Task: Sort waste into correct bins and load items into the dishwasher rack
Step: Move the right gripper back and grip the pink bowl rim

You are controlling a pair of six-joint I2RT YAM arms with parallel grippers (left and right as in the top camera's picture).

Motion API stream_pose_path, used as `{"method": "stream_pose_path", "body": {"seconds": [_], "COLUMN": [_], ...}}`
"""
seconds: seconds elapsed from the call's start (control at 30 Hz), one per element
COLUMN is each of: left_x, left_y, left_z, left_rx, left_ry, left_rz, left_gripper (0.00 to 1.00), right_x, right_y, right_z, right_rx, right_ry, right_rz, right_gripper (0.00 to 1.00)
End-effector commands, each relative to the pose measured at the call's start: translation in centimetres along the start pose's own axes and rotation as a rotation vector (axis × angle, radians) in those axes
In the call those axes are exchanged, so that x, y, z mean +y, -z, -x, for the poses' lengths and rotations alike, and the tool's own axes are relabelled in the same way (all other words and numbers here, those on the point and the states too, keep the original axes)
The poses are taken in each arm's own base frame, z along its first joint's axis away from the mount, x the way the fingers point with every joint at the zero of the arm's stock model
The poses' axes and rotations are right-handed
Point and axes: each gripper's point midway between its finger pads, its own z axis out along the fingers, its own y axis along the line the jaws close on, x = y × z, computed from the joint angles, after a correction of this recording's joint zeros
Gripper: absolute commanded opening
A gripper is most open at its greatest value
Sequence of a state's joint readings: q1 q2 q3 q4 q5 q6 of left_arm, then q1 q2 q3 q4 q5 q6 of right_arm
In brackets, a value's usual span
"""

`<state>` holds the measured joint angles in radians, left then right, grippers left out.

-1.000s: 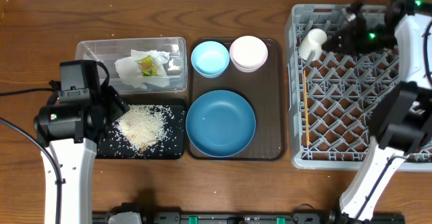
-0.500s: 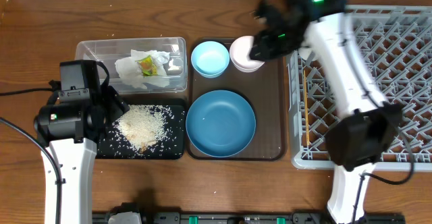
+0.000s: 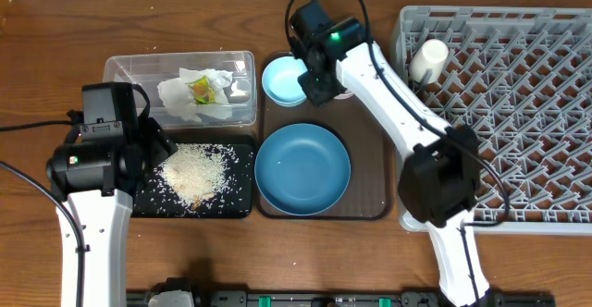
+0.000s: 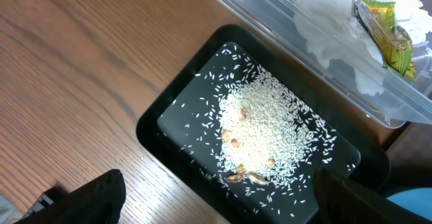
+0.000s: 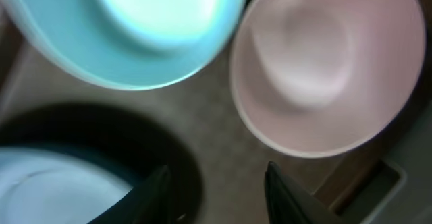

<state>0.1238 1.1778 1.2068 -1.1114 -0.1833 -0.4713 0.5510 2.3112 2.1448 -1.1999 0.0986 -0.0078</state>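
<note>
Pink bowl (image 5: 324,69) sits at the far right of the brown serving tray (image 3: 370,159), just beside the light-blue bowl (image 5: 135,28); your right gripper (image 5: 216,177) hangs over the gap between them, fingers partly apart, empty. Your left gripper (image 4: 223,197) gapes wide over the rice (image 4: 270,123).

Crumpled white paper napkin (image 3: 185,97) + yellow-green snack wrapper (image 3: 200,89) in clear rectangular plastic tub (image 3: 120,67) | loose white rice grains (image 3: 194,173) heaped in shallow black rectangular tray (image 3: 239,205) | large dark-blue round plate (image 3: 302,168), small light-blue bowl (image 3: 280,80), pale pink bowl (image 5: 317,62) close together, upright, empty | small white cup (image 3: 428,59) in corner of grey plastic lattice rack (image 3: 518,113)
</note>
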Motion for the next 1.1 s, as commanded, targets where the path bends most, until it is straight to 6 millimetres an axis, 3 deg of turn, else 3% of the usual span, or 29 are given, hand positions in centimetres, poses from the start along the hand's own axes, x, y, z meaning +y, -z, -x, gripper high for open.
{"method": "stream_pose_path", "body": {"seconds": [0.0, 0.17, 0.37, 0.4, 0.5, 0.53, 0.8, 0.97, 1.07], "left_x": [0.2, 0.2, 0.2, 0.2, 0.2, 0.2, 0.2, 0.2, 0.2], "left_y": [0.5, 0.5, 0.5, 0.5, 0.5, 0.5, 0.5, 0.5, 0.5], "left_z": [0.6, 0.6, 0.6, 0.6, 0.6, 0.6, 0.6, 0.6, 0.6], "left_rx": [-0.023, -0.023, -0.023, -0.023, -0.023, -0.023, -0.022, -0.023, -0.023], "left_ry": [0.011, 0.011, 0.011, 0.011, 0.011, 0.011, 0.011, 0.011, 0.011], "left_rz": [0.003, 0.003, 0.003, 0.003, 0.003, 0.003, 0.003, 0.003, 0.003], "left_gripper": [0.91, 0.91, 0.91, 0.91, 0.91, 0.91, 0.91, 0.91, 0.91], "right_x": [-1.4, -0.4, -0.4, -0.4, -0.6, -0.6, -0.6, -0.5, -0.2], "right_y": [-2.7, -5.2, -5.5, -5.5, -5.5, -5.5, -5.5, -3.3, -0.2], "right_z": [-0.3, -0.2, 0.8, 0.9, 0.8, 0.8, 0.4, 0.5, 1.1], "right_rx": [0.040, 0.048, 0.009, 0.007, 0.011, 0.011, 0.027, 0.005, -0.049], "right_ry": [-0.001, 0.055, 0.066, 0.068, 0.071, 0.071, 0.072, 0.068, 0.064], "right_rz": [-0.039, 0.050, 0.047, 0.046, 0.036, 0.037, 0.038, 0.052, 0.088], "right_gripper": [0.42, 0.41, 0.39, 0.35, 0.09, 0.06, 0.01, 0.01, 0.01]}}
